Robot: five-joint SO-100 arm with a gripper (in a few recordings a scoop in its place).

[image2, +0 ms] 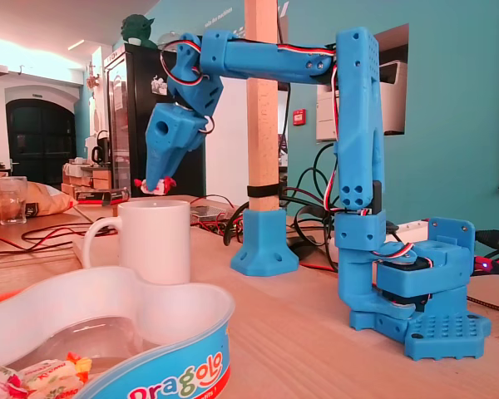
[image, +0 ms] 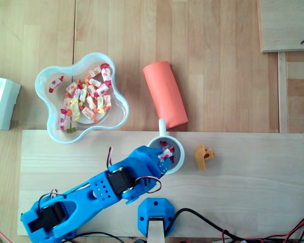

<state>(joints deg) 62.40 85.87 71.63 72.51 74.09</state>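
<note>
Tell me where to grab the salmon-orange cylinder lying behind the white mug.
Probably at mid-length on the salmon-orange cylinder, from straight above, with the claw spanning its width. It lies flat on its side with both long sides bare. Avoid the end nearest the handle of the white mug.

The candy bowl [image2: 179, 366] wall reads "Dragolo".

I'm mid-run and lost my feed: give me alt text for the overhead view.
The blue claw holds a wrapped candy over a white mug on the wooden board. A lobed bowl of candies lies upper left, an orange roll by the mug's handle.
</note>
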